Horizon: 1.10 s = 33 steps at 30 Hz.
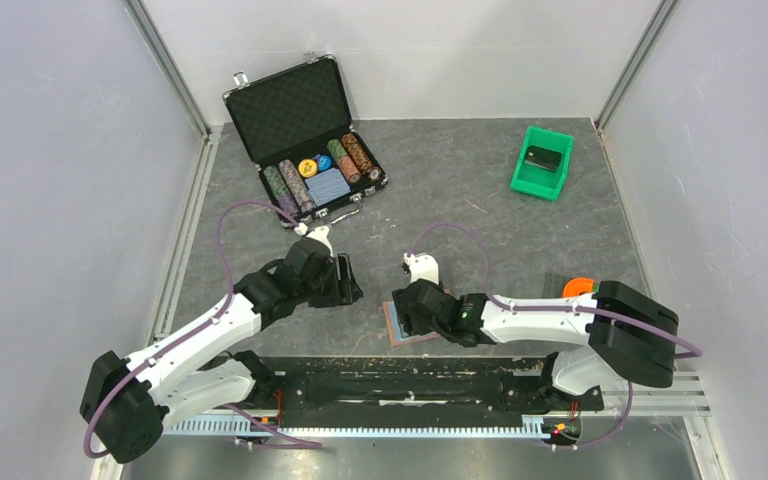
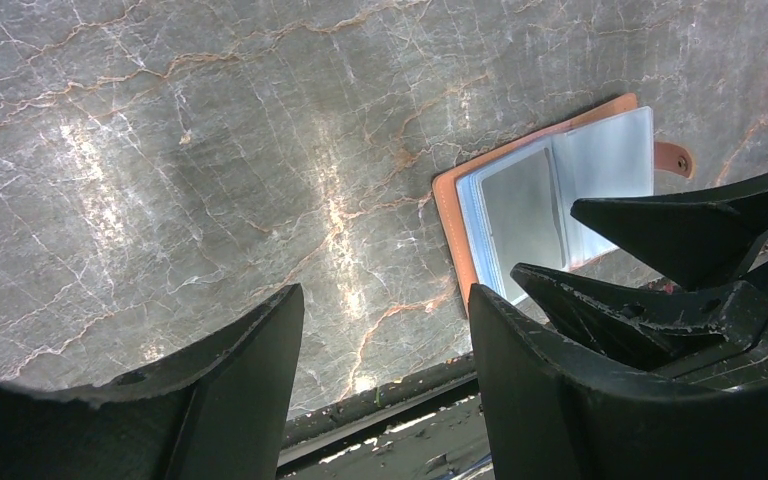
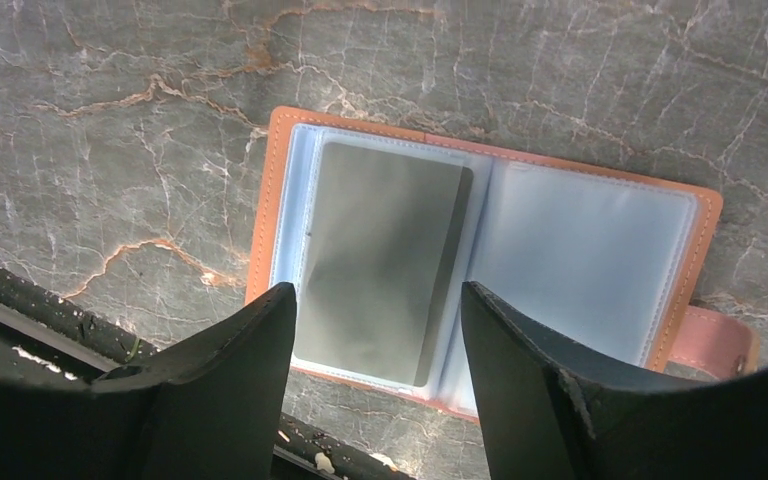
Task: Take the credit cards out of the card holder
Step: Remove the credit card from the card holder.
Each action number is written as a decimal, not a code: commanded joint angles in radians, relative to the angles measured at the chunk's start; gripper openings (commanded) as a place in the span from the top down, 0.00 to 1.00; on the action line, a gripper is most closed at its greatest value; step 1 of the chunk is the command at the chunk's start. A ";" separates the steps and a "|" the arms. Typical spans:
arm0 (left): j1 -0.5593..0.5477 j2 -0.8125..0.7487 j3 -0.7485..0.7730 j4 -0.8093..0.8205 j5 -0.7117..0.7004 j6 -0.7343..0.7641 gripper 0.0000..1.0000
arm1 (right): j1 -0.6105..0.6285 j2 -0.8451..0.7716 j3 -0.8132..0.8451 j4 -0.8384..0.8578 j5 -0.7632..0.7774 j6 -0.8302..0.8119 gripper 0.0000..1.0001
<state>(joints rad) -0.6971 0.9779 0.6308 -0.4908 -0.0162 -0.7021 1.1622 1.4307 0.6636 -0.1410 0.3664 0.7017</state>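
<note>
The brown card holder (image 3: 590, 260) lies open on the table near the front edge, its light blue lining up. A dark grey credit card (image 3: 380, 260) sits in its left sleeve; the right sleeve looks empty. My right gripper (image 3: 377, 295) is open and hovers just above the holder's near edge, with the card between its fingers in view and not touched. My left gripper (image 2: 385, 295) is open and empty over bare table to the left of the holder (image 2: 600, 150). In the top view the holder (image 1: 397, 330) is partly hidden under the right gripper (image 1: 407, 305), and the left gripper (image 1: 345, 285) is beside it.
An open black case with poker chips (image 1: 305, 140) stands at the back left. A green bin (image 1: 532, 187) holding a black block (image 1: 543, 157) is at the back right. An orange object (image 1: 578, 286) lies by the right arm. The table's front rail (image 1: 410, 385) is close to the holder.
</note>
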 commanded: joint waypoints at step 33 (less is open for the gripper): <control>0.001 -0.012 -0.019 0.042 0.035 -0.036 0.32 | 0.013 0.006 -0.008 0.069 -0.030 0.043 0.49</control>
<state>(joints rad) -0.6968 0.9680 0.6151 -0.4911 -0.0162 -0.7021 1.1900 1.4818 0.6949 -0.1341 0.3794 0.7143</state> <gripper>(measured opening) 0.684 0.520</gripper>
